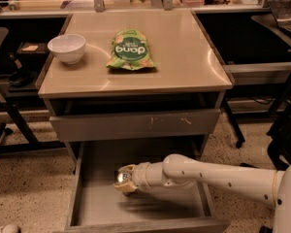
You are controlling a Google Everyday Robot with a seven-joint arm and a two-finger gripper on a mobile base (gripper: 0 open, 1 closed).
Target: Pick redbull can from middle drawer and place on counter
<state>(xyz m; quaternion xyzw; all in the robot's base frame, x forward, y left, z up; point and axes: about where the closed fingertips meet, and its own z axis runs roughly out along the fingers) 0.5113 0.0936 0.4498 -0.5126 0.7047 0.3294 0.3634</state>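
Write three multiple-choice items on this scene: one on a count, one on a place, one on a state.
1. How many things lie on the counter?
A. one
B. two
C. five

2. Where is the gripper?
A. above the counter
B. inside the middle drawer, at the redbull can
C. out of view

3. In what state is the middle drawer?
A. pulled open
B. pushed shut
C. lifted out of the cabinet

Key:
1 B: only a white bowl and a green snack bag lie on the counter.
2 B: the arm reaches in from the right and ends low in the drawer, right by the can's shiny top.
3 A: the drawer's grey floor and side walls show below the cabinet.
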